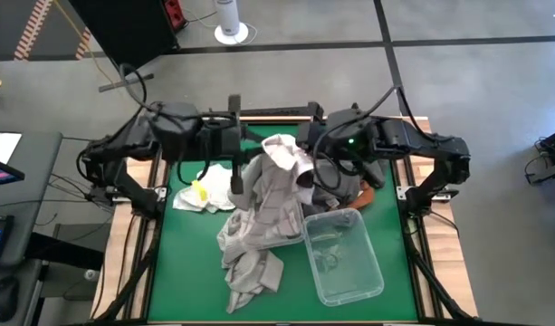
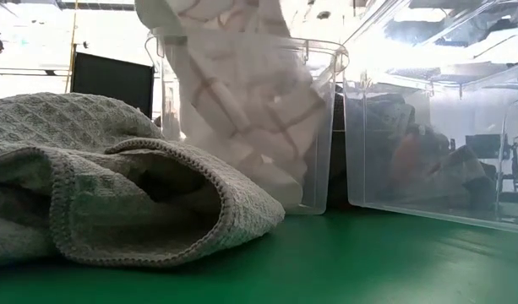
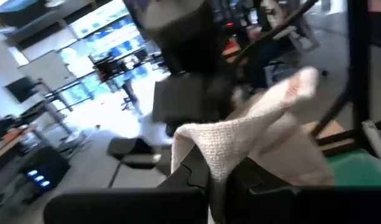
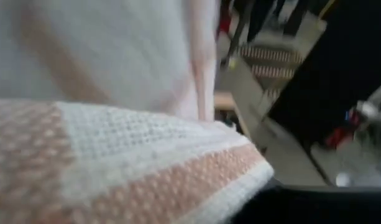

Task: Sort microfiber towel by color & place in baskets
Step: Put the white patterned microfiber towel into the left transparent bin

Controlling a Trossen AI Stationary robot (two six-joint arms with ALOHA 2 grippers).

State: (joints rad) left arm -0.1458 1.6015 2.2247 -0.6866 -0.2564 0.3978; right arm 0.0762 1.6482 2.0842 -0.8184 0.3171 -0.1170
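**Striped Towel Held Aloft Between Both Grippers, Ready for Basket Placement**

A white towel with tan stripes is held above the far middle of the green table. The left gripper is closed on one edge of it, as the left wrist view confirms: the cloth is pinched between its fingers. The right gripper is closed on the opposite edge, and its wrist view is filled with the striped weave.

The landmark is the near clear basket, lying at the right of the table. The held towel hangs just behind and to the left of this basket. A grey waffle-weave pile lies a little way to its left. A dark and orange cloth lies just behind it.

To do the step well, the towel should be kept taut between both grippers and carried fully over the chosen basket's rim before it is lowered. The trailing lower edge should be lifted clear of the grey pile, since it appears to drape onto it. Release should be made only once the cloth has settled inside.

Count: two grippers; two clear baskets, the second basket shown clearly only in the low view; one striped towel; one yellow-and-white cloth, well to the left. The number of towels in the grey pile cannot be told.
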